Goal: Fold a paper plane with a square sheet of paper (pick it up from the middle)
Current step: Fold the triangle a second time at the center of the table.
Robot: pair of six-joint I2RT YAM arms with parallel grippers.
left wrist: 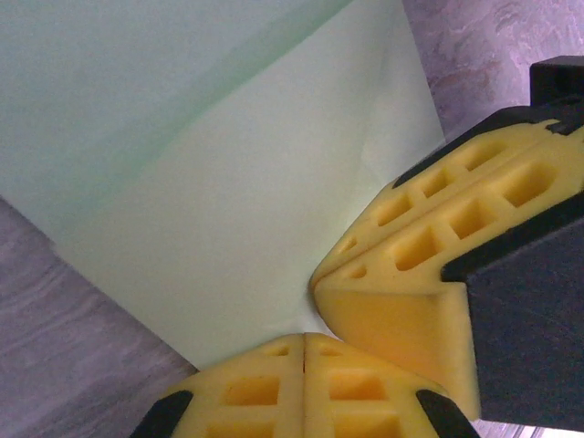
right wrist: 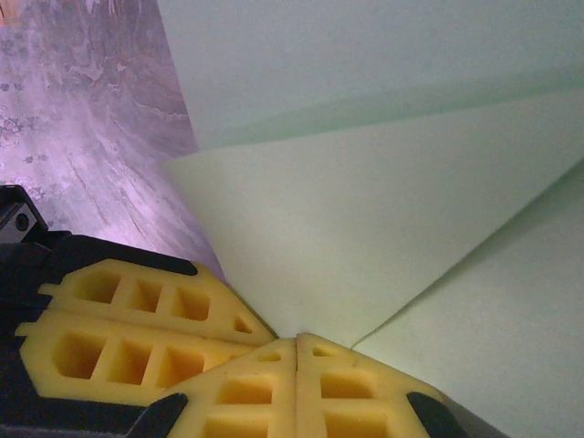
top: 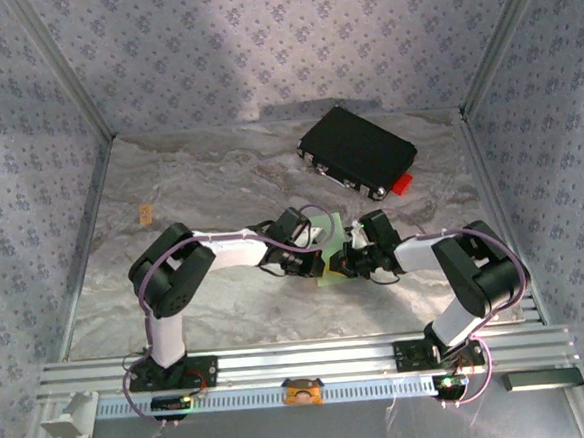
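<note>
Closest to the lens in the left wrist view, left gripper point(left wrist: 303, 339), yellow jaws pressed together with no gap between them. Same for the right gripper point(right wrist: 297, 341) in its own wrist view: jaws closed tight, seam to seam. Tip to tip with each other at an angle, both down on the square sheet of paper point(left wrist: 228, 210). Cannot tell whether any paper is nipped between either pair. Pale green, already creased, with a lighter triangular flap folded over a lower layer, on the marbled worktop point(top: 199, 175). From above, near the middle of the worktop, between the two wrists and mostly hidden under them. Farther back and well apart, a black case point(top: 358, 152) with a small red tab point(top: 402, 183) at its near right corner
</note>
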